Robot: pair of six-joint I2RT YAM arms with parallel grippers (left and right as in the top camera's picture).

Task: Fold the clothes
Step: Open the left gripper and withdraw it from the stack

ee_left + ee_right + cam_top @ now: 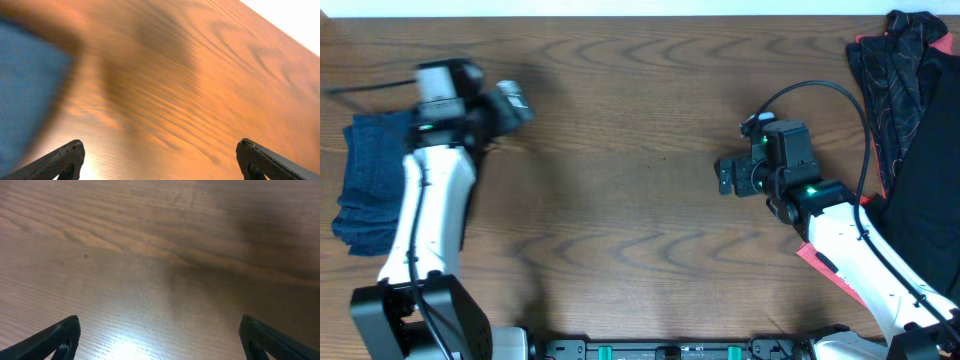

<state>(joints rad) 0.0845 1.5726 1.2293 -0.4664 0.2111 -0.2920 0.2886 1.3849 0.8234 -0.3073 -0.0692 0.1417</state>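
From overhead, the left hand (512, 100) hangs over bare table (620, 120). The folded blue cloth (365, 180) lies just behind it, alongside its arm. The cloth is squared into a neat stack near the table's edge, which suggests a finished piece set out of the way. Blur smears this hand, so its fingers cannot be read from this view. The right hand (728, 178) points toward the middle of the table. The pile of dark and red clothes (910, 110) sits well behind it, past its arm. That heap is loose and crumpled, probably the work not yet folded.

In the left wrist view, the left hand (160, 160) is spread wide and holds nothing, with only wood grain between its fingers (67, 157). The blue cloth (25, 85) fills the side of the frame beyond one finger and appears not to touch it.

In the right wrist view, the right hand (160, 335) is likewise spread and empty. Under it is only table (160, 240), with no garment in sight. The bare stretch between the two hands looks kept free as the folding area. Fetching the next garment would mean the right hand turning back toward the heap behind it.
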